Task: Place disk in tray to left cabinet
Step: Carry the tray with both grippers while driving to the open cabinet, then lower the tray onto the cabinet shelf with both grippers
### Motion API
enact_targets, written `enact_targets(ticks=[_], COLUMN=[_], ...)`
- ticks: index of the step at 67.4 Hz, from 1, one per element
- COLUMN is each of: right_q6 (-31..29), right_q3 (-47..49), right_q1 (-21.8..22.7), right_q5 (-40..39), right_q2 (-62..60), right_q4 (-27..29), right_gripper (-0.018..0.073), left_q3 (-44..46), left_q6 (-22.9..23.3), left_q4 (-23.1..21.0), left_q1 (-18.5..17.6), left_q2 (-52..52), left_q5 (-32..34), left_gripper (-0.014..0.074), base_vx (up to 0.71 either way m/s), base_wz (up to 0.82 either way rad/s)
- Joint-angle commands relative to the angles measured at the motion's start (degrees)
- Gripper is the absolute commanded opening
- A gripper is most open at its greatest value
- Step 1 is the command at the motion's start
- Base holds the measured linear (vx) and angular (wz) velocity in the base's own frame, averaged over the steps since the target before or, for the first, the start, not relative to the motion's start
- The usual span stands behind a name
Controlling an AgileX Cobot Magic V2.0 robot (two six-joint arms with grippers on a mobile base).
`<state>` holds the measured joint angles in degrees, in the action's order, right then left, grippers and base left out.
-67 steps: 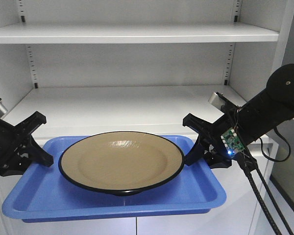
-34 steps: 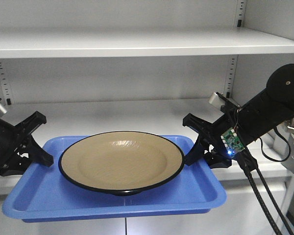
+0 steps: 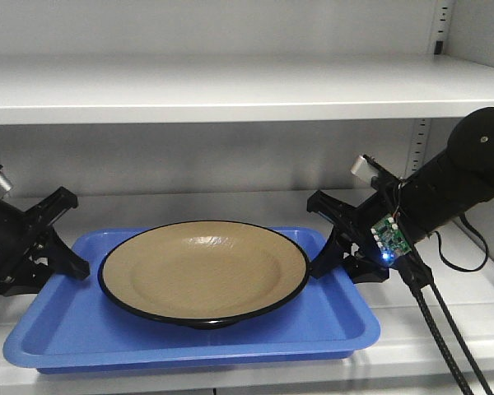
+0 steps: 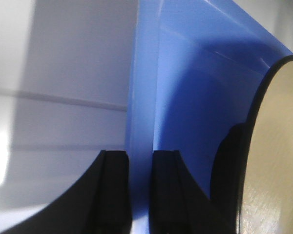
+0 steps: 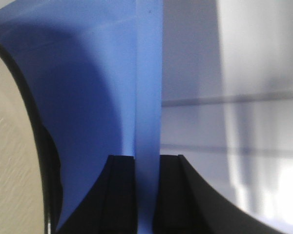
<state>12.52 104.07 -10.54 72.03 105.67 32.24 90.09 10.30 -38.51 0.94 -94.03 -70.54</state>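
The left claw (image 4: 140,187) and right claw (image 5: 146,190) pinch the tray (image 3: 329,325), disk (image 3: 202,267) between them. Keep both level; the left cabinet (image 3: 230,202) shelf seems just ahead.

Left gripper (image 3: 72,247) sits at the left edge of the frame, jaws pinched tight on the tray (image 3: 189,346) rim, one finger (image 4: 115,190) on each side of the wall. Right gripper (image 3: 329,247), centre right, is clamped on the opposite rim the same way. Right arm (image 3: 445,185) slants down from the right edge toward centre, blue light (image 3: 385,257) lit at the wrist, cables (image 3: 445,329) dropping to the lower right.
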Motion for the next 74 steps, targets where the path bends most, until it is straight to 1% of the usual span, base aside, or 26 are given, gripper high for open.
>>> enact_targets(ticks=[1, 30, 65, 74], right_q6=[-0.04, -0.04, -0.04, -0.04], right_q3=[2.1, 2.1, 2.1, 2.1], right_q1=[-0.92, -0.92, -0.92, -0.92], right_q5=[0.87, 0.87, 0.81, 0.81], right_q2=[-3.45, -3.45, -3.45, -3.45], right_q4=[8.68, 8.68, 8.67, 8.67], right_gripper=[-0.0004, -0.0004, -0.0004, -0.0004], left_q3=[2.0, 2.0, 2.0, 2.0], left_q6=[1.24, 1.24, 1.24, 1.24], left_q4=[-10.0, -10.0, -10.0, -10.0], left_q1=[-1.29, -1.29, -1.29, -1.29], left_q2=[3.06, 3.06, 3.06, 3.06], left_q5=[-1.25, -1.25, -1.25, 0.44], left_gripper=[0.0, 0.0, 0.0, 0.0], base_vx=[0.18, 0.11, 0.02, 0.0], base_wz=[0.05, 0.05, 0.01, 0.0])
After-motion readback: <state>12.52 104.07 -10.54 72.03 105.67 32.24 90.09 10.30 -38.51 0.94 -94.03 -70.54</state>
